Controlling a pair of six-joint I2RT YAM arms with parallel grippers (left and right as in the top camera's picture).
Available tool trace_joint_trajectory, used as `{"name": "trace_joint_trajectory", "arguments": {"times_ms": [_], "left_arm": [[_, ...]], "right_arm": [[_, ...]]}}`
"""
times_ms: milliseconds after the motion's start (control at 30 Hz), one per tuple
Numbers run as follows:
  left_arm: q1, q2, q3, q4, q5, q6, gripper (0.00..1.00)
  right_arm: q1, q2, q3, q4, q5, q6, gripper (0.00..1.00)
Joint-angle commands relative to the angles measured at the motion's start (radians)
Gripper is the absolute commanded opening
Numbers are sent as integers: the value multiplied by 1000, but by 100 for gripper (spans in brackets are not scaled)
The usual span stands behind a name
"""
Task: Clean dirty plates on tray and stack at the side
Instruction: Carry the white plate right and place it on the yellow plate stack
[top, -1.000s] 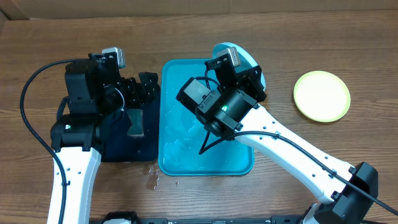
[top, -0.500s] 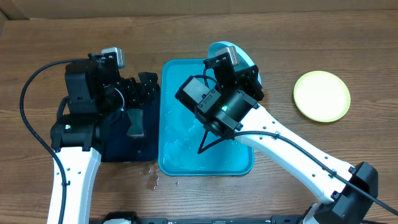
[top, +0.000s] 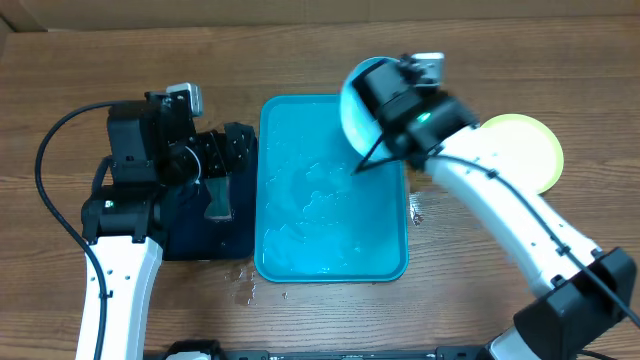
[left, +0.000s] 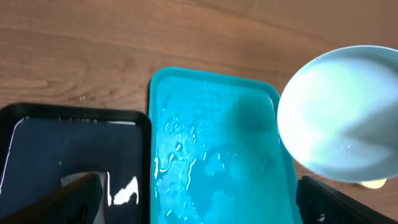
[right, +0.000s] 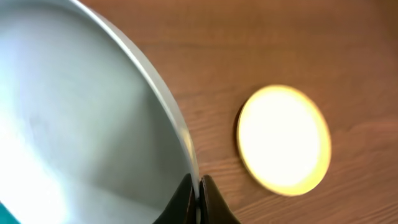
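My right gripper (right: 199, 194) is shut on the rim of the light-blue plate (top: 356, 103), holding it tilted on edge above the far right corner of the turquoise tray (top: 330, 262). The plate fills the left of the right wrist view (right: 81, 124) and shows in the left wrist view (left: 339, 109). A lime-green plate (top: 528, 140) lies flat on the table to the right, partly behind my right arm, and also shows in the right wrist view (right: 283, 140). The tray (left: 211, 143) is wet and holds no plate. My left gripper (left: 199, 211) is open and empty above the black tray.
A smaller black tray (top: 190, 225) sits left of the turquoise one and holds a grey-green sponge (top: 218, 200). It also shows in the left wrist view (left: 74, 134). Water drops lie on the wood near the tray's front left corner (top: 240, 285) and right side (top: 415, 210).
My right arm has swung from over the tray's middle to its far right corner, turning and lowering the light-blue plate nearly in place. The left arm has barely moved.
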Motion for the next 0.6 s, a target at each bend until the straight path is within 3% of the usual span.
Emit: {"name": "trace_joint_trajectory", "arguments": {"times_ms": [0, 333, 567], "left_arm": [[5, -5, 17, -15, -14, 23, 100], [5, -4, 17, -31, -29, 24, 100], [5, -4, 17, -32, -29, 23, 100]], "right_arm": [[-113, -1, 11, -3, -296, 27, 4], [-533, -1, 8, -52, -676, -32, 4], [-810, 0, -41, -89, -690, -84, 4]]}}
